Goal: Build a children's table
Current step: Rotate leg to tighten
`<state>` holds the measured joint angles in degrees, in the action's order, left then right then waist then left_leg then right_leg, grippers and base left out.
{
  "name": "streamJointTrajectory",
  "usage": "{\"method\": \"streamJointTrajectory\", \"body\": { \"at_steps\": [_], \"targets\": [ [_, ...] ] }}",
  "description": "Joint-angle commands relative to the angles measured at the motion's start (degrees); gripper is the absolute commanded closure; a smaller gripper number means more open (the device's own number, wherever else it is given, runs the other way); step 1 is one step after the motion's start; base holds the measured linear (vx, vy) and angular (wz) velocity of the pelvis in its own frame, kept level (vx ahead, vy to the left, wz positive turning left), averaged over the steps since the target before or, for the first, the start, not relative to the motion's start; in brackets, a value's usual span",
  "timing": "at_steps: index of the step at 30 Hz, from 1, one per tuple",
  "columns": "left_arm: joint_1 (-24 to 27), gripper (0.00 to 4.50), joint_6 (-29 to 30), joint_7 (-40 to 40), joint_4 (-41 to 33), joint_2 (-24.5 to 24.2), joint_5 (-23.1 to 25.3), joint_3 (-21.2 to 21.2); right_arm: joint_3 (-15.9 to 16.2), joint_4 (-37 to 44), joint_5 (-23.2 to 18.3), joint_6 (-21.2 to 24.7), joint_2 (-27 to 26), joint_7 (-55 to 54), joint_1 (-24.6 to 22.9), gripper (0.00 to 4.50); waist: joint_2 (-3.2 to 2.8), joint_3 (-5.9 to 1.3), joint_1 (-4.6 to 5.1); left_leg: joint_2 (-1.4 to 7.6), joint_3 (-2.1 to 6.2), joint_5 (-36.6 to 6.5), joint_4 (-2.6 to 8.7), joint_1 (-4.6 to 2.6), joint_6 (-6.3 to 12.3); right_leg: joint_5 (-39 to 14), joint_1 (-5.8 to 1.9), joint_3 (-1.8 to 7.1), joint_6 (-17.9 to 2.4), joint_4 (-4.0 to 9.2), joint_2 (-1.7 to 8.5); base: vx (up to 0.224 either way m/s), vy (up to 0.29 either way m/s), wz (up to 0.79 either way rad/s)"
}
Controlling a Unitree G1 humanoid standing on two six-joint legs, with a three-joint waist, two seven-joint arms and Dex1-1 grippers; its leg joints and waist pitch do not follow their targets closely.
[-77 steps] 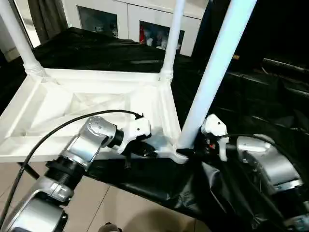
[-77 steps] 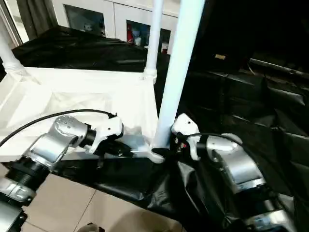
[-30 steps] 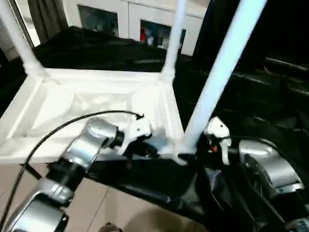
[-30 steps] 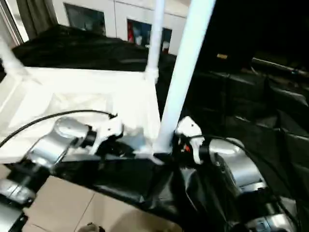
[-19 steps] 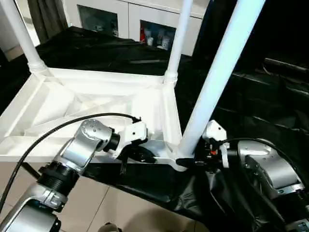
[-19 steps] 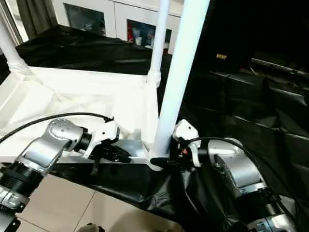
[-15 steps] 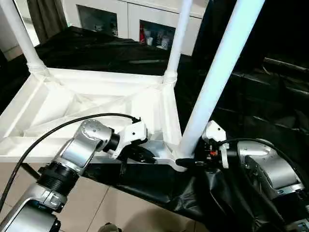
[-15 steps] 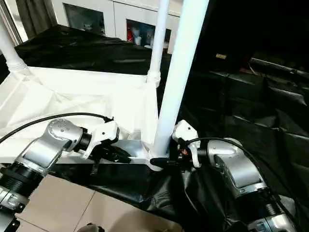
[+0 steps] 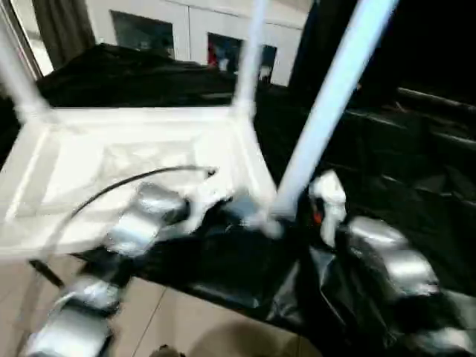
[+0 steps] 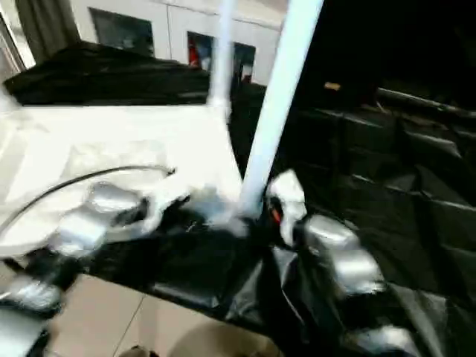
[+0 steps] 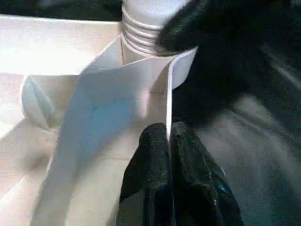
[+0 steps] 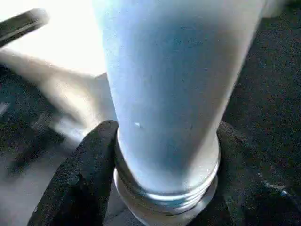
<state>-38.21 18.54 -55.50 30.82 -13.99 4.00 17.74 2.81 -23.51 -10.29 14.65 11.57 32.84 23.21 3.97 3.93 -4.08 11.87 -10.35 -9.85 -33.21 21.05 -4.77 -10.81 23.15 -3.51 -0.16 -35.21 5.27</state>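
The white tabletop [image 9: 111,156] lies upside down on a black-covered surface, ribbed underside up. Legs stand in its far-left corner [image 9: 15,74] and back corner [image 9: 249,52]. A third long white leg [image 9: 327,111] rises tilted from the near right corner socket. My right gripper [image 12: 167,141] is shut on that leg's threaded base, one black finger [image 12: 91,160] on each side. My left gripper [image 11: 168,129] is shut on a thin upright wall of the tabletop [image 11: 141,89], just beside the same socket. In the head views both grippers [image 9: 236,212] [image 9: 294,223] meet at this corner.
Black sheeting [image 9: 416,163] covers the support under and to the right of the tabletop. A white glass-door cabinet [image 9: 186,37] stands behind. Tiled floor [image 9: 171,327] lies below the near edge. A black cable [image 9: 141,178] arcs over my left forearm.
The head view has shifted and blurred, so the camera moved. Both grippers keep their hold at the near right corner, and the leg stays in its socket.
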Motion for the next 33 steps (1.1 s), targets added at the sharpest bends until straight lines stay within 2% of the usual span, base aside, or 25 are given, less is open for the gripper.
{"method": "streamJointTrajectory", "body": {
  "at_steps": [1,2,3,4,6,9,11,12,13,14,19,23,25,27,30,33],
  "targets": [
    [-3.0,4.50,1.2,9.4,5.3,6.2,-0.4,-0.6,-1.2,-4.7,2.3,2.0,-4.1,-11.6,1.7,1.79,0.03,-3.46,0.02,1.07,-0.02,-10.3,3.92,-0.60,-0.26,-11.5,-2.40,2.43,-11.1,4.15,2.63,0.000,0.000,0.00],
    [-4.3,4.50,1.5,12.5,7.7,7.9,-0.1,-1.1,-1.8,-5.9,2.8,2.0,-5.9,-15.1,2.5,1.79,0.01,-3.57,-0.16,0.94,0.05,-10.8,3.91,-0.89,-0.62,-12.4,-2.35,2.42,-10.9,4.37,2.69,0.000,0.000,0.00],
    [-5.5,4.50,1.2,14.8,9.9,9.3,0.6,-1.0,-2.4,-7.1,2.6,2.3,-7.6,-17.6,3.4,1.79,-0.16,-3.61,-0.25,0.88,0.06,-10.2,3.92,-0.66,-0.41,-11.9,-2.51,2.45,-10.5,4.38,2.70,0.000,0.000,0.00],
    [-5.5,4.50,1.2,14.8,9.9,9.3,0.6,-1.0,-2.4,-7.1,2.6,2.3,-7.6,-17.6,3.4,1.79,-0.11,-3.55,-0.38,0.93,0.03,-10.2,3.93,-0.77,-0.30,-11.6,-2.41,2.45,-10.2,4.48,2.67,0.000,0.000,0.00],
    [-8.6,4.50,-0.6,19.3,15.4,12.9,2.8,-0.5,-2.4,-9.8,3.7,1.3,-11.5,-22.3,5.7,1.79,-0.27,-3.68,-0.74,0.82,0.02,-9.9,3.93,-0.84,-0.37,-10.1,-2.46,2.41,-9.6,4.39,2.50,0.000,0.000,0.00],
    [-9.5,4.50,-1.5,19.8,16.8,14.1,3.2,-0.5,-2.0,-10.2,4.0,0.6,-12.4,-22.2,6.1,1.79,-0.27,-3.60,-0.95,0.82,0.02,-10.1,3.97,-0.70,0.25,-8.5,-2.64,2.38,-9.5,4.35,2.50,0.000,0.000,0.00],
    [-10.1,4.50,-2.2,19.2,18.3,14.6,3.4,0.1,-1.6,-9.8,4.1,-0.5,-12.7,-21.0,6.0,1.79,-0.37,-3.47,-1.07,0.87,0.04,-11.3,4.10,-0.80,0.54,-9.6,-2.56,2.33,-9.4,4.61,2.57,0.000,0.000,0.00],
    [-10.2,4.50,-2.4,18.8,18.6,14.5,3.4,0.2,-1.8,-9.6,3.9,-0.8,-12.6,-20.6,6.0,1.24,-0.38,-3.42,-1.09,0.91,0.05,-11.9,4.14,-0.86,0.50,-10.3,-2.53,2.33,-9.4,4.69,2.60,0.000,0.000,0.00],
    [-10.0,4.50,-2.3,18.0,18.6,14.2,3.3,0.3,-1.9,-9.1,3.5,-1.0,-12.3,-19.7,5.9,1.24,-0.35,-3.37,-1.09,0.92,0.06,-12.5,4.18,-0.89,0.45,-11.1,-2.49,2.33,-9.3,4.79,2.62,0.000,0.000,0.00],
    [-10.0,4.50,-2.3,18.0,18.7,14.2,3.3,0.3,-2.0,-9.1,3.5,-1.1,-12.3,-19.6,5.9,1.03,-0.26,-3.35,-1.06,0.94,0.17,-13.1,4.28,-0.65,0.45,-12.7,-2.60,2.31,-8.9,4.88,2.71,0.000,0.000,0.00],
    [-10.1,4.50,-4.9,14.9,19.9,12.7,3.5,0.3,-2.0,-7.4,3.7,-1.7,-8.8,-15.9,5.7,0.71,-0.05,-3.23,-0.93,1.03,0.41,-14.7,4.50,-0.50,0.58,-17.1,-2.58,2.19,-7.6,5.41,2.87,0.000,0.000,0.00],
    [-8.5,4.50,-6.9,6.0,16.3,9.6,1.5,0.3,-1.5,-3.3,2.1,-2.0,-1.5,-4.4,4.0,0.59,0.25,-3.37,-1.13,1.05,0.27,-12.6,4.26,-0.29,1.81,-14.2,-2.82,2.29,-8.1,5.20,2.92,0.000,0.000,0.00],
    [-7.5,4.50,-8.2,2.1,14.1,8.1,0.5,0.7,-0.7,-1.0,1.2,-1.8,1.3,0.9,2.9,0.59,0.32,-3.65,-1.22,1.05,0.17,-8.2,3.85,0.01,3.57,-7.0,-3.18,2.27,-10.2,4.26,2.77,0.000,0.000,0.00],
    [-5.5,4.50,-9.2,-4.8,10.0,4.9,-0.6,2.0,1.1,3.9,-0.9,0.3,6.7,10.6,0.7,0.59,0.20,-3.84,-1.40,1.23,0.05,-5.7,3.56,-0.18,5.61,-1.3,-3.42,2.22,-12.8,3.59,2.69,0.000,0.000,0.00],
    [-3.7,4.50,-9.9,-10.0,6.6,2.3,-1.6,3.1,2.7,6.8,-1.3,0.6,10.4,15.9,-1.0,0.59,0.15,-3.79,-1.35,1.35,0.02,-6.2,3.51,-0.19,6.51,-0.3,-3.33,2.22,-13.8,3.43,2.81,0.000,0.000,0.00],
    [-1.1,4.50,-8.9,-15.7,1.5,-0.6,-3.1,4.4,3.8,9.6,-2.5,1.3,13.7,20.9,-2.5,0.59,0.06,-3.76,-1.40,1.71,0.02,-7.9,3.69,-0.48,5.69,-3.3,-3.13,2.25,-14.3,3.53,2.95,0.000,0.000,0.00]
  ]
}}
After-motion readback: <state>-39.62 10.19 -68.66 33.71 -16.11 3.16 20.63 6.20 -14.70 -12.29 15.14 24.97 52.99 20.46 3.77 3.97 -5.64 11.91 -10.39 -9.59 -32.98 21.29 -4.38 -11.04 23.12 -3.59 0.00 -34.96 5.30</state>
